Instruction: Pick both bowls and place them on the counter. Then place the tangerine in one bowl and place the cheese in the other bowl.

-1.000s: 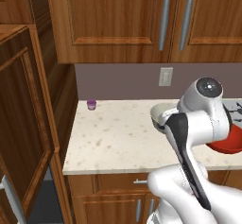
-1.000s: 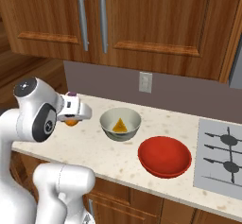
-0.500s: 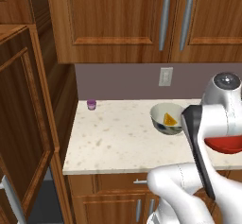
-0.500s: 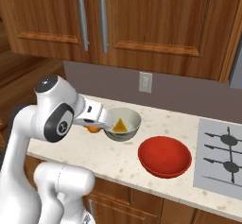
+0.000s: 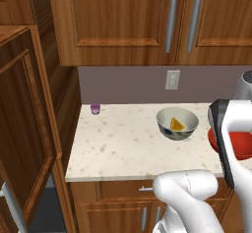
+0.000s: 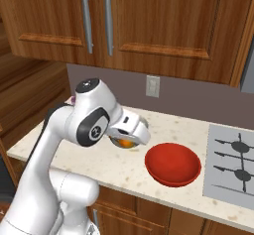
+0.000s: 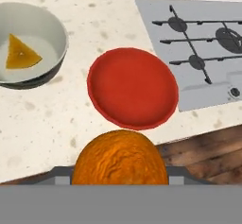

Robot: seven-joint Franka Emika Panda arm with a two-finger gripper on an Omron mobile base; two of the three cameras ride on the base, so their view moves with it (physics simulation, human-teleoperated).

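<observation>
Closest to me, the tool [image 6: 130, 139] is clamped on the tangerine [image 7: 120, 158], which sits between its jaws and hangs above the bench [image 5: 128, 143], in front of the pale bowl as seen from the right base camera. From the hand camera the fruit looms at the bottom, with the bench top and the red bowl just past it.

Just beyond it the red bowl [image 7: 133, 87] stands upright on the bench near the front edge, nothing inside it. Beside that, on the side away from the stove top [image 7: 198, 48], the pale bowl [image 5: 177, 123] with the dark-patterned outside sits on the bench too, and the cheese [image 5: 176, 124] wedge lies inside it.

Further off, a small purple cup [image 5: 95, 109] stands at the back corner by the wall. A wall outlet [image 5: 172, 79] is behind the pale bowl, below the wooden cabinets [image 5: 147, 20].
</observation>
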